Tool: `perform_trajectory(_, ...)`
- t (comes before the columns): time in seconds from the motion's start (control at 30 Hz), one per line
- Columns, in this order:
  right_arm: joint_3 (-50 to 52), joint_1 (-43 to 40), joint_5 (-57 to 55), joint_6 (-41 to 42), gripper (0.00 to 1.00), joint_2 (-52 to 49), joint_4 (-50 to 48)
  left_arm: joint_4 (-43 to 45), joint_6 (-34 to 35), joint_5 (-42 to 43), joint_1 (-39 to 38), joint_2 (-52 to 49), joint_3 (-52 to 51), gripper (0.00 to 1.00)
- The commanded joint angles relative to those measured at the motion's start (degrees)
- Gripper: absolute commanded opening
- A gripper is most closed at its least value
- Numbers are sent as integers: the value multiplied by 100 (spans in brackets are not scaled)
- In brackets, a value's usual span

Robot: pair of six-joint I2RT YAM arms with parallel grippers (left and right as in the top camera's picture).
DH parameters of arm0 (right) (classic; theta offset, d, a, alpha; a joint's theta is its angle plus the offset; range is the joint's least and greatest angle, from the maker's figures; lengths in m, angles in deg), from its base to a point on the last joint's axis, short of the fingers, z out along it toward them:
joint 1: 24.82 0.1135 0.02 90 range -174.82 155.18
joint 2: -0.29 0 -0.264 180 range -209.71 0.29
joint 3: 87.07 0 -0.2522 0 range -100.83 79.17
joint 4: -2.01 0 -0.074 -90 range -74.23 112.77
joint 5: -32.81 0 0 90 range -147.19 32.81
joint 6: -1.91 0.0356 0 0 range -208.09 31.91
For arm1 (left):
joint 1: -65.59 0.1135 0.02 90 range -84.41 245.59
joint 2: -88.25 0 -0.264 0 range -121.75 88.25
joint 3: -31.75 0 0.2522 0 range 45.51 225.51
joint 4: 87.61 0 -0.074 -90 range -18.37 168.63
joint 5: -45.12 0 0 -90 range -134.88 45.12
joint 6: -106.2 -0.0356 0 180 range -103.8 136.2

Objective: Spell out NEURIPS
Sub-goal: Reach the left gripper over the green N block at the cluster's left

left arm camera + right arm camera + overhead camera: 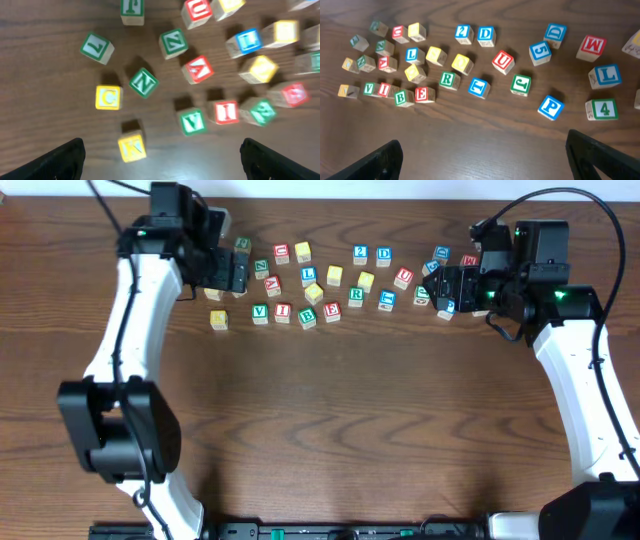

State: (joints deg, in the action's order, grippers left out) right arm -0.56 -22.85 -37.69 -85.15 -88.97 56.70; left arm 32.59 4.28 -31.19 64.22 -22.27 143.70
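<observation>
Brown counter (330,420) has letter cubes (334,276) scattered across the upper middle of the frame. NEURIPS is not started. Green N (144,82), red E (421,94), red U (503,60), green R (449,80), red I (384,90) and blue P (550,108) lie mixed among the others. I cannot find an S. Left claw (162,147) and right claw (485,150) gape wide, empty.

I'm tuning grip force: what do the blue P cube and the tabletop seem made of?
The blue P cube looks like pale wood, with a bare tan side showing and its top face painted or printed with a blue letter and border. The tabletop shows dark brown grain with a mild sheen: solid wood or laminate, I cannot tell.
</observation>
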Motion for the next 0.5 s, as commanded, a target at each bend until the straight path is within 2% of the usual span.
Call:
perform_trajectory(0.0, -116, -44, -33, -87, 99, 0, 44, 247, -769, -817, -216, -315, 125, 100)
perform_trajectory(0.1, -116, -44, -33, -90, 99, -2, 55, 546, -1187, -1292, -332, -520, 125, 98)
perform_trajectory(0.17, -116, -44, -33, -90, 99, -2, 85, 745, -1449, -1327, -361, -658, 125, 96)
perform_trajectory(0.3, -114, -44, -35, -90, 99, -2, 219, 1073, -1464, -1327, -358, -911, 125, 90)
perform_trajectory(0.47, -111, -44, -33, -87, 99, -2, 297, 1270, -1464, -1322, -361, -1174, 125, 89)
